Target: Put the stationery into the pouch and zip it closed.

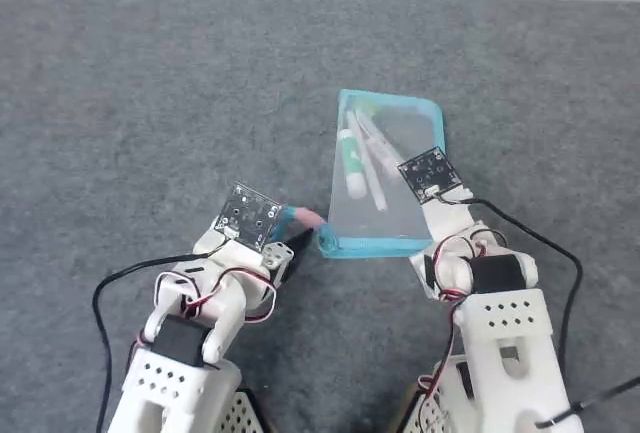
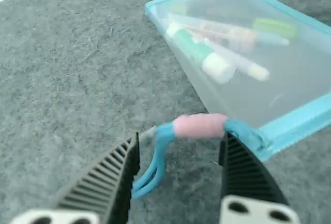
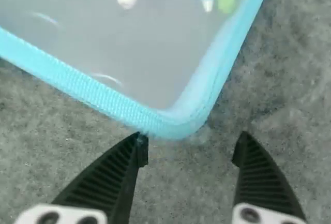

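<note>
While the pouch (image 1: pixel 375 247) lies on the worktop (image 1: pixel 150 103) with stationery (image 1: pixel 355 168) inside, the left pincer (image 2: pixel 181 138) stands wide around its pink zip pull (image 2: pixel 199 125). The right pincer (image 3: pixel 191 138) gapes at a pouch corner.

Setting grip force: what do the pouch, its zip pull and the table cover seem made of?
The clear pouch with turquoise edging looks like frosted plastic film: pens show hazily through it; the edging seems woven tape. The pink-sleeved turquoise zip pull looks like cord in a matte, perhaps rubbery, sleeve. The grey table cover looks like fuzzy felt or carpet.
</note>
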Tool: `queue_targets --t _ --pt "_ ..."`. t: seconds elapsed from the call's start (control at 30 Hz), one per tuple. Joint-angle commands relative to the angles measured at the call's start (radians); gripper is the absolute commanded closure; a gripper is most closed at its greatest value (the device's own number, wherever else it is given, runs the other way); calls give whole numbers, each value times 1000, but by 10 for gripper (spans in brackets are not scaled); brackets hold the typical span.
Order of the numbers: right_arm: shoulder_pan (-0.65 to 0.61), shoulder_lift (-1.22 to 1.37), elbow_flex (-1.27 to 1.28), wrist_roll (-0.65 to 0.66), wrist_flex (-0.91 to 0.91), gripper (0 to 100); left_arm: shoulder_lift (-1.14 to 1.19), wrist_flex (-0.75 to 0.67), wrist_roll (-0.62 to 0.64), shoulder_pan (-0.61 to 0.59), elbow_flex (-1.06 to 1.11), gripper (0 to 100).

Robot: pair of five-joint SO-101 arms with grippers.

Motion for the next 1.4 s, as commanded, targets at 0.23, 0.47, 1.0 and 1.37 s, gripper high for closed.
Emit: queue_targets --t 0.23,0.47,1.0,1.37 --pt "-67 -196 -51 3 8 735 -20 -2 -28 8 -38 694" --pt "-45 -588 143 8 7 739 -20 -54 68 -2 -36 676" --pt "134 -871 327 11 21 936 -20 -169 249 -262 -38 674" --pt "130 -871 562 114 15 939 -75 -262 388 -413 -53 674"
